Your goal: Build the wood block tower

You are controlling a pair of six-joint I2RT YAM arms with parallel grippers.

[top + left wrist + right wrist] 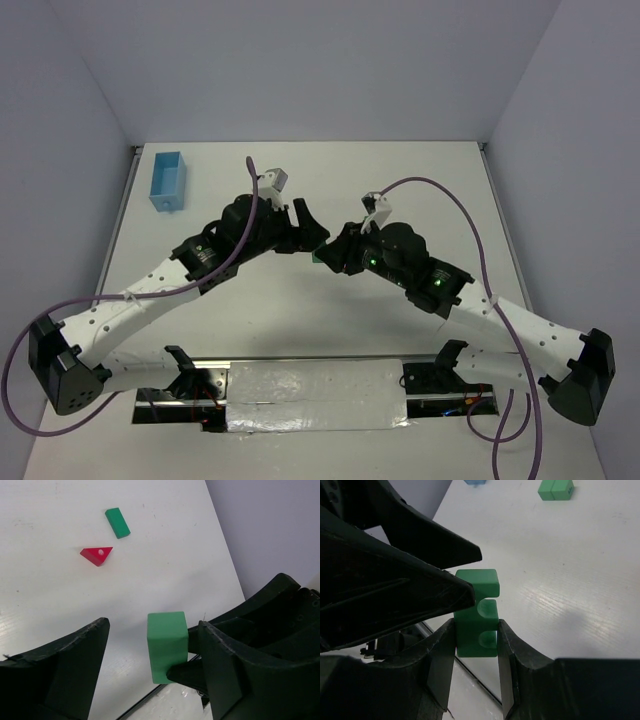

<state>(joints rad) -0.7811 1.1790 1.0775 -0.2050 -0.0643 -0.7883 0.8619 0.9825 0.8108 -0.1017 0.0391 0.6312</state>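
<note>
The left pincer stands wide open, with one dark finger at lower left and the other at lower right. An upright green block sits between them, close to the right-hand finger; a dark part touches its lower right side. Farther off on the white surface lie a red triangular piece and, just beyond it, a flat green block, apart from each other.

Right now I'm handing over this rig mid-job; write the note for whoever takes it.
Right gripper: shut on the green notched block. Left gripper: open, fingers either side of that block, not clamping.
On the table: red roof piece, green oblong block near it, apart; two green blocks side by side.
Done: one block gripped; no stack visible.
Left: stack the blocks, roof last.
</note>
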